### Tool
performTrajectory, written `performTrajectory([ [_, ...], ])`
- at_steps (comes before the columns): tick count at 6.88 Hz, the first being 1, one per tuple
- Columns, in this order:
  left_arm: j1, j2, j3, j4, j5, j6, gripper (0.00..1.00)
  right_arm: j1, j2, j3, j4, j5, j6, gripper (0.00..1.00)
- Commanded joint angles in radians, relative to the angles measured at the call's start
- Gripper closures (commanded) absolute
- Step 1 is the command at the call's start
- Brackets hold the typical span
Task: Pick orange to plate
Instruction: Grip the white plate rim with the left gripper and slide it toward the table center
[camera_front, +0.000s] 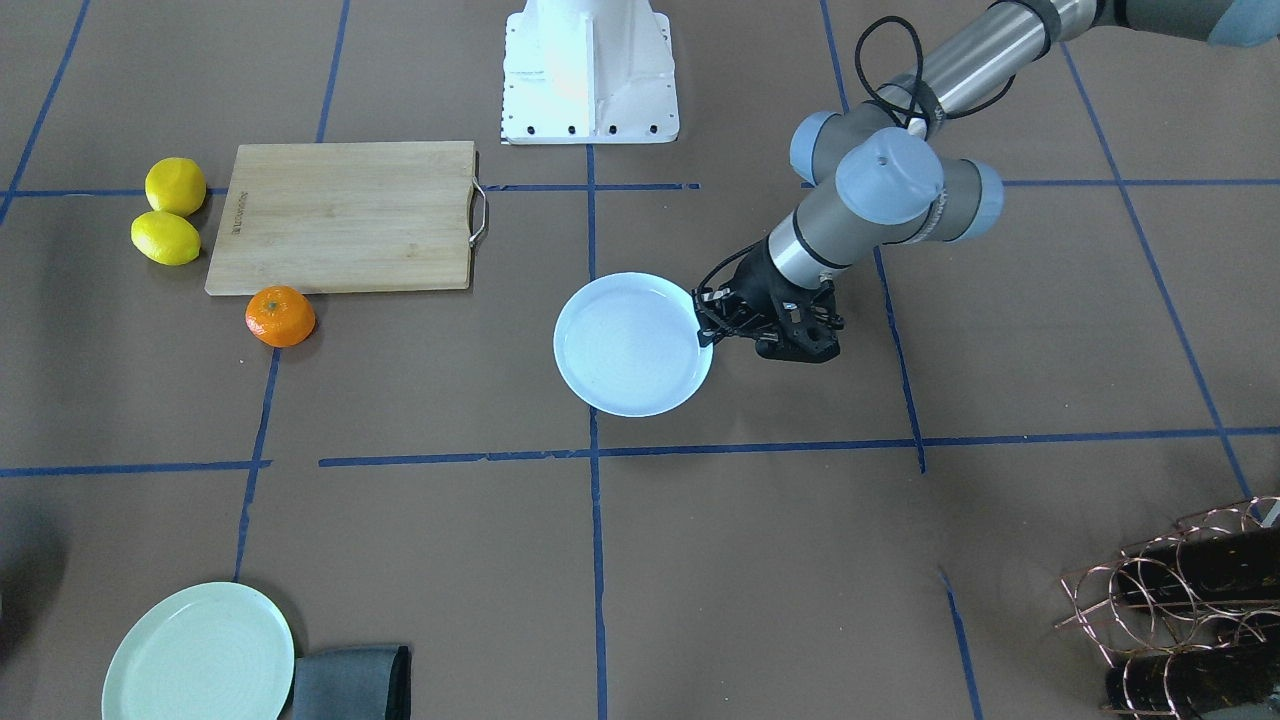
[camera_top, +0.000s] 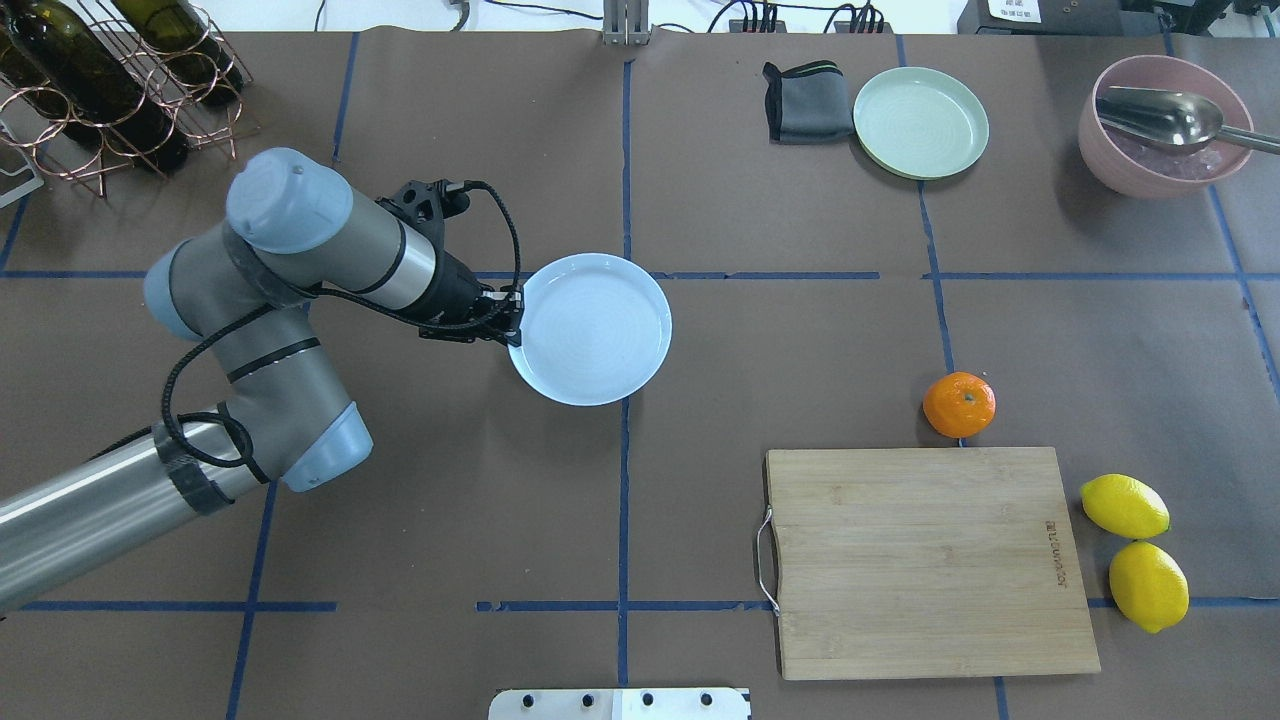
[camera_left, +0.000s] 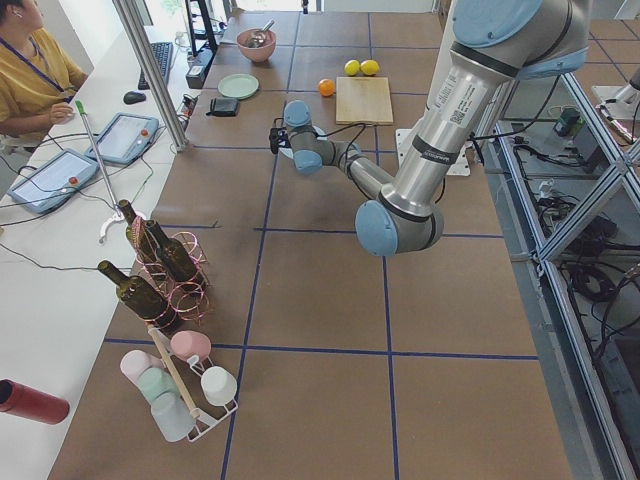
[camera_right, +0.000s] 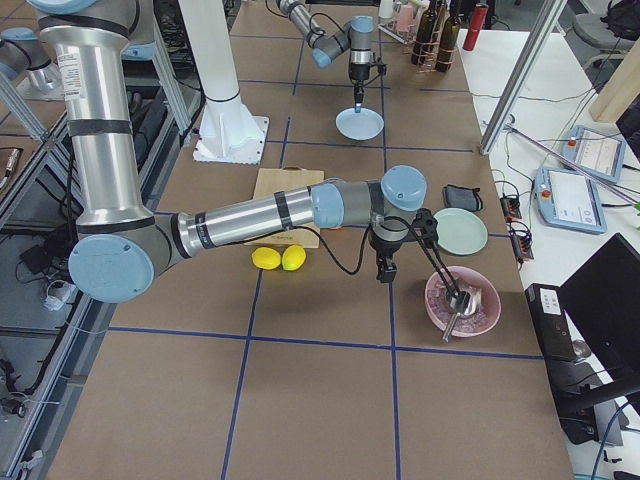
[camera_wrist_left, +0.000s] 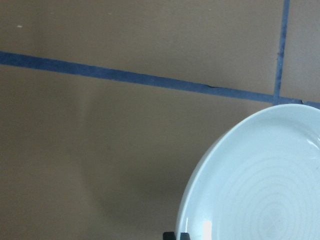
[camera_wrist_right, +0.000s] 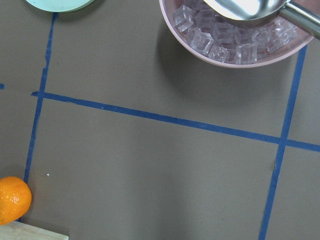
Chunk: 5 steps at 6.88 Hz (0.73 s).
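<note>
The orange (camera_top: 959, 404) lies on the table just beyond the far edge of the cutting board, and shows at the lower left of the right wrist view (camera_wrist_right: 12, 199). The white plate (camera_top: 590, 328) is held above the table's middle. My left gripper (camera_top: 512, 325) is low at the plate's left rim, shut on that rim; its fingertips (camera_wrist_left: 177, 235) meet at the plate's edge (camera_wrist_left: 190, 200). My right gripper (camera_right: 385, 268) shows only in the exterior right view, above the table between the lemons and the pink bowl; I cannot tell its state.
A wooden cutting board (camera_top: 925, 560) lies at the near right, two lemons (camera_top: 1124, 505) beside it. A pale green plate (camera_top: 920, 122), a grey cloth (camera_top: 805, 100) and a pink bowl (camera_top: 1165, 160) with ice and a ladle stand at the far right. A bottle rack (camera_top: 110, 90) fills the far left.
</note>
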Motion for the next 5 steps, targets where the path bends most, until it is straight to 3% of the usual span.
performTrajectory([
  [1, 0.030, -0.040, 0.086, -0.042, 0.030, -0.016, 1.00, -0.007, 0.002, 0.001, 0.000, -0.002, 0.003, 0.00],
  [5, 0.055, -0.050, 0.090, -0.046, 0.037, -0.016, 1.00, -0.007, 0.002, 0.007, 0.000, -0.002, 0.003, 0.00],
])
